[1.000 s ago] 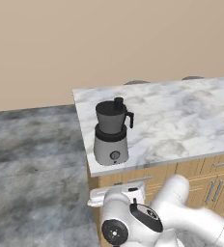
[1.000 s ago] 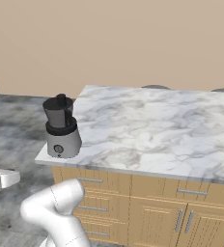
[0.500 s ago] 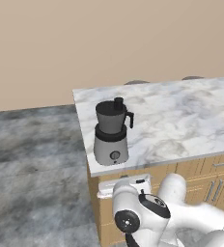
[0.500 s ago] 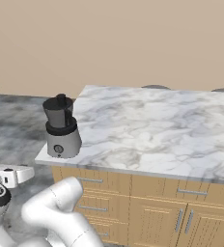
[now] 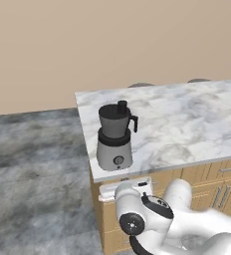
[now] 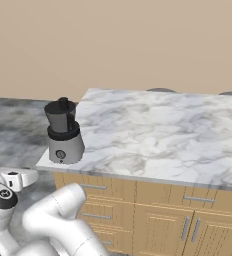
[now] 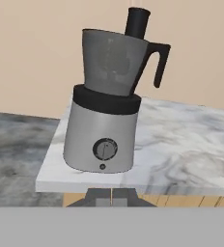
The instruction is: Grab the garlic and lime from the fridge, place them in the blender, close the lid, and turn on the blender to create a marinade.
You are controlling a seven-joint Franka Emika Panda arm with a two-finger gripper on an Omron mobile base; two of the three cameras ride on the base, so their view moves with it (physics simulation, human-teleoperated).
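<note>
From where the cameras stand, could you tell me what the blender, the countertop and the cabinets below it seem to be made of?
The blender: its base looks like matte light grey plastic or brushed metal, its jar dark translucent plastic or glass, the handle black plastic. The countertop looks like polished white marble, judging by its grey veining. The cabinets look like light wood with visible grain and silver metal handles.

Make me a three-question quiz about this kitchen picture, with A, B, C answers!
1. Where does the blender stand?
A. on the floor
B. near the corner of the marble counter
C. inside a cupboard

2. How many round knobs are on the blender's front?
A. one
B. three
C. none

3. How is the robot's claw?
A. wide open
B. holding a spoon
C. shut and empty

Answers: 1 B, it sits by the counter's corner. 2 A, a single knob shows on the grey base. 3 C, the fingertips meet with nothing between.
</note>
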